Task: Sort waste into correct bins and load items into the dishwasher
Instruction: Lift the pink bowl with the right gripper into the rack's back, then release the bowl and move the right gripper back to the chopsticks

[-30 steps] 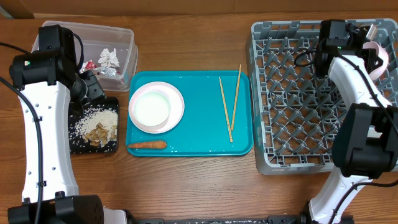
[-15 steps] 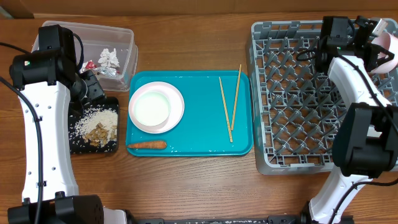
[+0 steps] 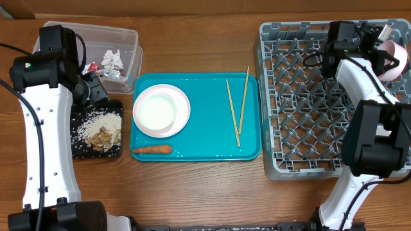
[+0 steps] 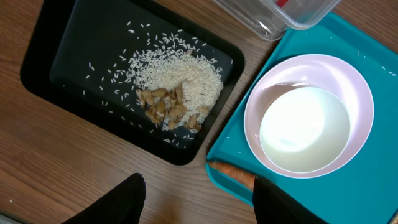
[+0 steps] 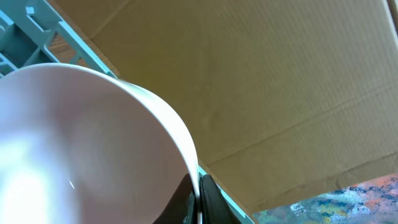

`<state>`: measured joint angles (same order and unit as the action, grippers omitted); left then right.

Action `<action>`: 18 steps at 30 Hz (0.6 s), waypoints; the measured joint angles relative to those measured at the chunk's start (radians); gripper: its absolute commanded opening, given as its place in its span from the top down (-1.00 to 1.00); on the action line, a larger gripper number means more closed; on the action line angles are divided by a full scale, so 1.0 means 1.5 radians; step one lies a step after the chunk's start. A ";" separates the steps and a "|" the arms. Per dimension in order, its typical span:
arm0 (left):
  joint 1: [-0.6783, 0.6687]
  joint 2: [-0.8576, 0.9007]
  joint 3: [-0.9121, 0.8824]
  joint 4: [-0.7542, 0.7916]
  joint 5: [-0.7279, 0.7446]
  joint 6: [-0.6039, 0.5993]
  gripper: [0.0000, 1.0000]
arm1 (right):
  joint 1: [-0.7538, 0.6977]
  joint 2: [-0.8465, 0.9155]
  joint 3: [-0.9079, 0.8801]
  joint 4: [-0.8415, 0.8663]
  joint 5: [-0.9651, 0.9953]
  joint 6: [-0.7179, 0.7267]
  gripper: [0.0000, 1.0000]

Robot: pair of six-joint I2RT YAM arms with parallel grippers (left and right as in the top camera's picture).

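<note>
My right gripper [image 5: 198,193] is shut on the rim of a white bowl [image 5: 81,143], held tilted over the far right corner of the grey dish rack [image 3: 308,109]; overhead the bowl [image 3: 393,64] shows beside the gripper [image 3: 384,52]. My left gripper [image 4: 200,199] hangs open and empty over the black tray [image 4: 81,56]. Rice and brown scraps [image 4: 174,93] lie in the black tray. A pale pink bowl [image 3: 157,110], two chopsticks [image 3: 244,99] and the carrot [image 3: 152,149] lie on the teal tray [image 3: 205,128].
The clear tub [image 3: 128,38] at the back left holds crumpled foil [image 3: 113,59] and a red-white wrapper [image 3: 91,67]. Upright pegs fill the rack. A cardboard wall [image 5: 280,81] stands right behind the rack's far edge.
My right gripper has shifted and turned the bowl slightly at the rack's far right corner. The left arm has not moved.
</note>
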<state>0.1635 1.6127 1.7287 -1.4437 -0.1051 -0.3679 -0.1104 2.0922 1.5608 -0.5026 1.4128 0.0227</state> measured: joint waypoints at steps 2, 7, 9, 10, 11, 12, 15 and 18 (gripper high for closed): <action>0.000 0.000 0.000 0.000 0.000 0.000 -0.17 | 0.000 0.000 0.000 -0.014 -0.003 0.003 0.92; 0.000 0.000 0.000 0.000 0.000 0.000 -0.17 | 0.001 0.000 0.000 -0.036 -0.017 0.015 0.82; 0.000 0.000 0.000 0.000 0.000 0.000 -0.16 | 0.003 0.000 0.000 -0.045 -0.026 0.018 0.74; 0.000 0.000 0.000 0.000 0.000 0.000 -0.17 | 0.005 0.000 0.000 -0.047 -0.030 0.019 0.66; 0.000 0.000 0.000 0.000 0.000 0.000 -0.17 | 0.008 0.000 0.000 -0.049 -0.033 0.019 0.52; 0.000 0.000 0.000 0.000 0.000 0.000 -0.16 | 0.014 0.000 0.000 -0.050 -0.038 0.020 0.51; 0.000 0.000 0.000 0.000 0.000 0.000 -0.16 | 0.037 0.000 0.000 -0.054 -0.056 0.020 0.49; 0.000 0.000 0.000 0.000 0.000 0.000 -0.16 | 0.078 0.000 0.000 -0.056 -0.072 0.020 0.34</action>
<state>0.1635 1.6127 1.7287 -1.4437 -0.1051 -0.3679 0.0067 2.0922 1.5604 -0.5861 1.3048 0.0525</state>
